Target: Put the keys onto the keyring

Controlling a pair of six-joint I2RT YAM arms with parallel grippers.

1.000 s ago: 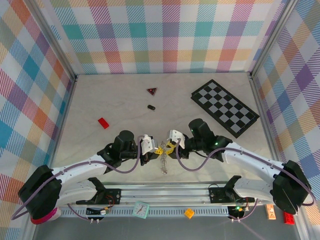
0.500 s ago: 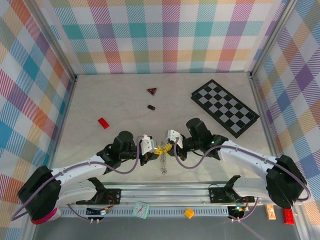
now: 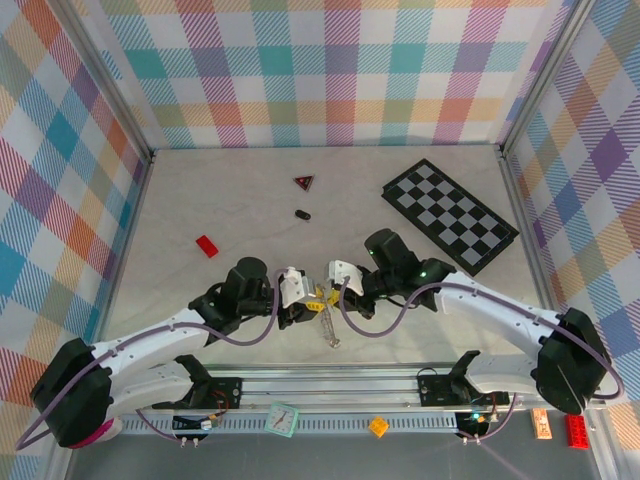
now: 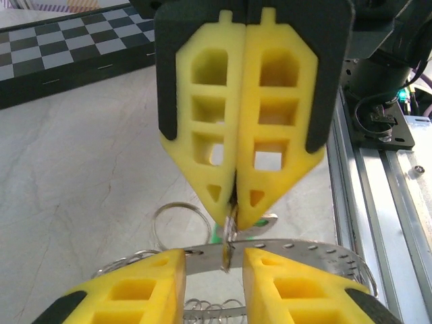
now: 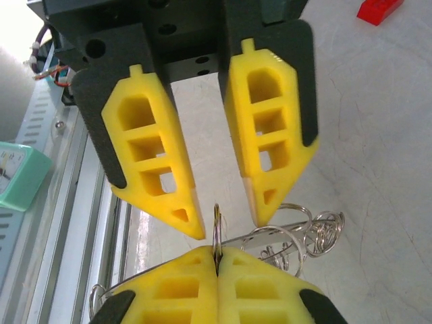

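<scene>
At the left of the pale table (image 3: pixel 200 200) a small red brick (image 3: pixel 207 246) is lying alone, well apart from both arms. Towards the middle, far back, a dark red triangle (image 3: pixel 304 182) and a black oval piece (image 3: pixel 302 214) are sitting near each other. In front of them the left gripper (image 5: pixel 227 225) is reaching in from the left with its yellow fingers (image 5: pixel 152 155) standing apart and gripping nothing. In the right wrist view the keyring (image 5: pixel 217 226) is rising edge-on in the gap between their tips, touching neither as far as can be told. Facing it tip to tip, the right gripper (image 4: pixel 235 216) is pressing its pads fully together and pinching that thin loop. Beneath the two grippers the keys (image 4: pixel 307 248) are trailing as a silvery band with wire coils, stretching towards the table's near edge. At the far right a black-and-white chequered board (image 3: pixel 450 215) is lying flat at an angle.
</scene>
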